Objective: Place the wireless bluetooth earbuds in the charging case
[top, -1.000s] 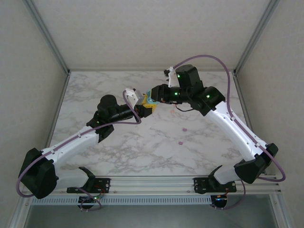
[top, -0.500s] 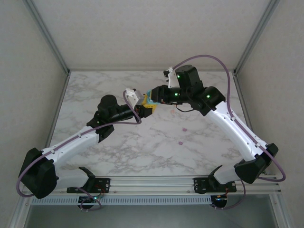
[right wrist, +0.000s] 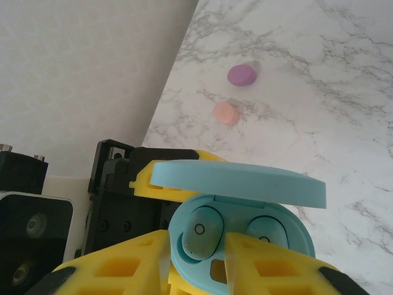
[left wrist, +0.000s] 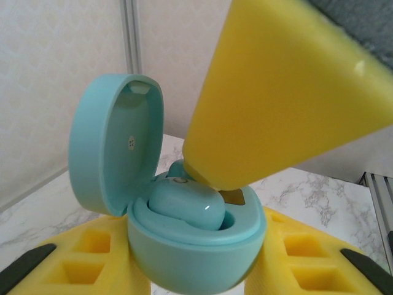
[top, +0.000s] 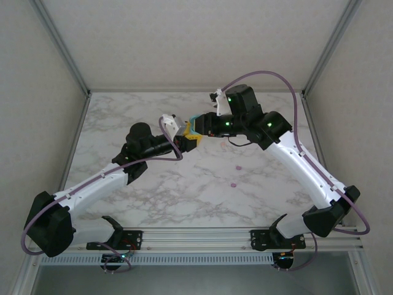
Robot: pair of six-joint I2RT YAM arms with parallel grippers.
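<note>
- Right wrist: two teal earbuds [right wrist: 199, 236] sit in the open charging case [right wrist: 293, 241], which your left gripper [left wrist: 196, 270] clamps.
- Your right gripper [right wrist: 198, 246] has narrow jaws straddling one earbud; grip unclear.
- Beyond them, a peach nub [right wrist: 225, 112] and a pink nub [right wrist: 241, 75] lie on the marble table [right wrist: 344, 92].

Teal charging case [left wrist: 196, 258], teal earbuds [right wrist: 199, 236]; peach nub [right wrist: 225, 113], magenta nub [right wrist: 242, 75]; grey-veined white marble table [right wrist: 344, 92].

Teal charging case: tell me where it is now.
The charging case is over the middle of the table in the top view, clamped lid-open in the left gripper, the right gripper at its mouth.
</note>
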